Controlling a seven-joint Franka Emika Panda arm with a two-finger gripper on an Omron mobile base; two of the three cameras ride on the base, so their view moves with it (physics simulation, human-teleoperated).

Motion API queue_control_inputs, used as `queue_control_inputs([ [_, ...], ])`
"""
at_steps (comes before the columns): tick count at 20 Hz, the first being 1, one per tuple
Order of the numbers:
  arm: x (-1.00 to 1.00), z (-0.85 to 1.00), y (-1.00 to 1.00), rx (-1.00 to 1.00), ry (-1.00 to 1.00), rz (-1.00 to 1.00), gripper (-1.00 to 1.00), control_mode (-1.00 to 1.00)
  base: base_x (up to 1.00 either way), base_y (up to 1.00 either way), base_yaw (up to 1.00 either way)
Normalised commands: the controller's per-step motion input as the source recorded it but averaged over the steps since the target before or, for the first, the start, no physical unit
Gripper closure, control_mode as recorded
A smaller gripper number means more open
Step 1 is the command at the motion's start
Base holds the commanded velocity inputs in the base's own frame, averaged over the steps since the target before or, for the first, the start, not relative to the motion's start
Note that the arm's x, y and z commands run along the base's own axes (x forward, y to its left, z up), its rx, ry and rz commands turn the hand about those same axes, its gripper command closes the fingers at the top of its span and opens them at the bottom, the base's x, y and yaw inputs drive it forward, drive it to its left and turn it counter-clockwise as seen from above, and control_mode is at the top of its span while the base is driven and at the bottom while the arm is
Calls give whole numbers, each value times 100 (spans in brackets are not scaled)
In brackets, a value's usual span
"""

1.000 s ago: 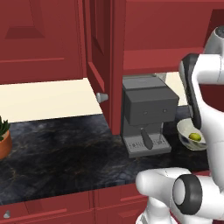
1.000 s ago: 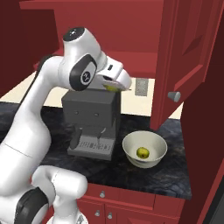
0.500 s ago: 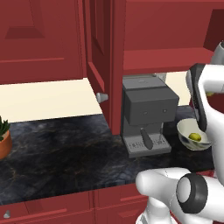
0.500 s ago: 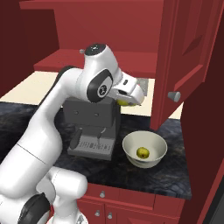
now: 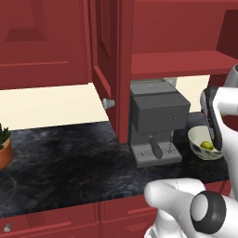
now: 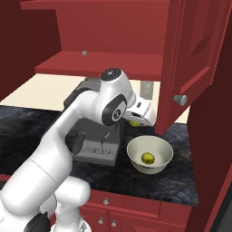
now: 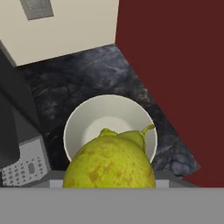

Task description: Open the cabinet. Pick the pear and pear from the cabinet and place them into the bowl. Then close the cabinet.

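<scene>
The cabinet (image 6: 104, 63) stands open, its left door (image 5: 104, 60) and right door (image 6: 195, 54) swung out. On the dark counter, right of the coffee machine, sits the cream bowl (image 6: 136, 158) with one yellow-green pear (image 6: 147, 158) lying in it; the left base view also shows this bowl (image 5: 193, 137) and its pear (image 5: 208, 145). My gripper (image 6: 136, 121) hangs just above the bowl's back-left rim, shut on another pear (image 6: 134, 123). In the hand view that held pear (image 7: 109, 164) is large at the bottom, hiding the fingertips, with the bowl (image 7: 87, 127) directly beneath it.
A grey coffee machine (image 5: 155, 116) stands close to the left of the bowl. The right door's knob (image 6: 180, 99) juts out just above and right of the bowl. A potted plant (image 5: 3, 144) sits at the counter's far left. Red drawers run below the counter.
The arm has swung right and down with the pear, from in front of the coffee machine's top to just above the bowl. The bowl and its pear have not moved.
</scene>
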Motion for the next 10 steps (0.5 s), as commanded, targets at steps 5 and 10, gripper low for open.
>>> queue_control_inputs([
  [5,0,-51,-4,0,4,0,100,-100,0,0,0],
  [10,0,-36,0,0,4,-1,100,-100,0,0,0],
])
